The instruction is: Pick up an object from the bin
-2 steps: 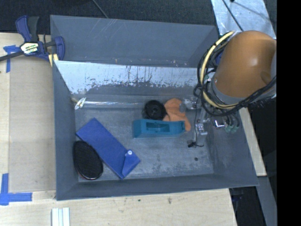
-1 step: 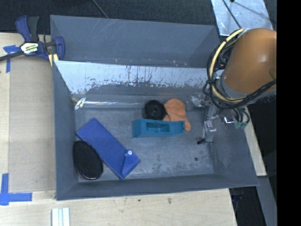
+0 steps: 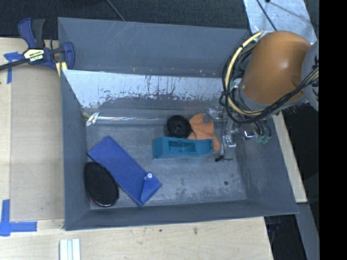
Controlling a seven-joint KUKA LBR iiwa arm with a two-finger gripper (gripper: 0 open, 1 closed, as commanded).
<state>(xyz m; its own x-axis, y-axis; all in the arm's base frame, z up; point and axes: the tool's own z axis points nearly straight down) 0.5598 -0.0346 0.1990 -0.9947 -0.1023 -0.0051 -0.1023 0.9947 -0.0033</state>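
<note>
At the right of centre in the frame, the gripper (image 3: 224, 144) hangs low over the floor of the grey bin (image 3: 76, 145), under the arm's orange cover and its cables. Whether it is released or clenched cannot be told here, and nothing can be seen in its grasp.

The nearest things lie just to its left. A light blue plastic piece (image 3: 181, 148), long and blocky, lies crosswise with its right end just beside the gripper. A soft-looking orange thing (image 3: 201, 125) sits just above that end, touching or overlapping it. A black round thing (image 3: 178, 126) lies further left, next to the orange one.

The step in hand looks like settling onto one of these, most likely the blue piece's right end. To do it well, the gripper should shift slightly left, come straight down across the narrow width of that end, and keep the orange thing out of the grasp. It should also stay clear of the bin's sloping right wall.

Well apart, at lower left, lie a dark blue flat pad (image 3: 122, 169) and a black oval thing (image 3: 101, 184).
</note>
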